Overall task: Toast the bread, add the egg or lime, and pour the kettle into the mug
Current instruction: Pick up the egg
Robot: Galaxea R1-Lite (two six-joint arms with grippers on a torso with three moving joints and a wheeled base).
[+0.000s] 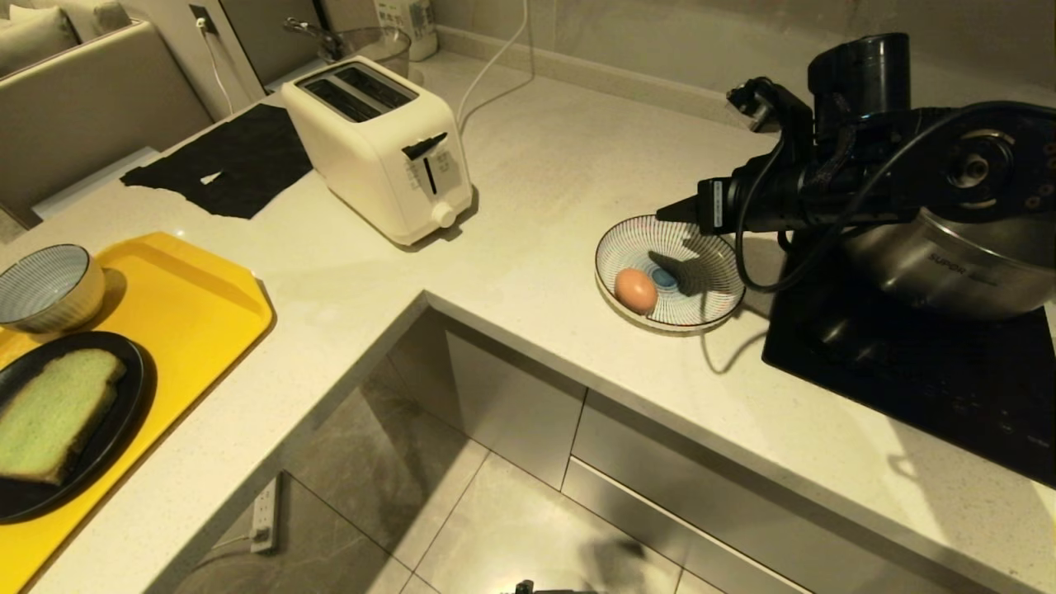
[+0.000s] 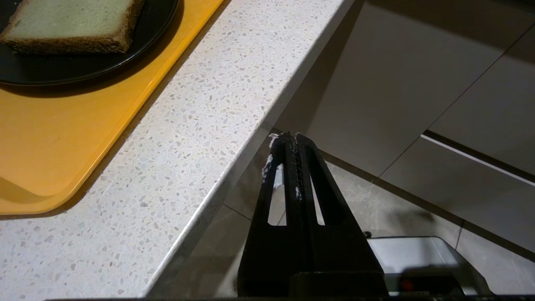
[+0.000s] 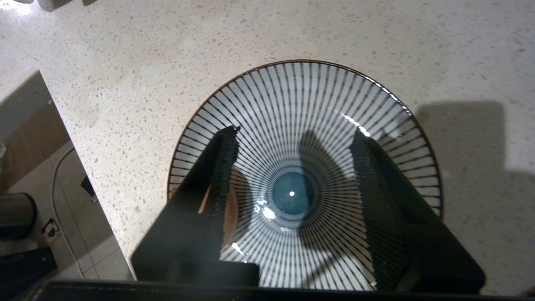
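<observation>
R gripper (image 3: 292, 163) spread over striped bowl (image 3: 317, 96), egg (image 1: 635, 290) mostly hidden; L gripper (image 2: 288, 140) pressed together.

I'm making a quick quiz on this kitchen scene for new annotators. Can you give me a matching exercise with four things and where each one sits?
Things:
1. bread
2. egg
3. toaster
4. steel pot

Places:
A. in the striped dish under the right gripper
B. on the black cooktop
C. on the black plate on the yellow tray
D. on the worktop, beside a black mat

Pairs: 1-C, 2-A, 3-D, 4-B
</observation>
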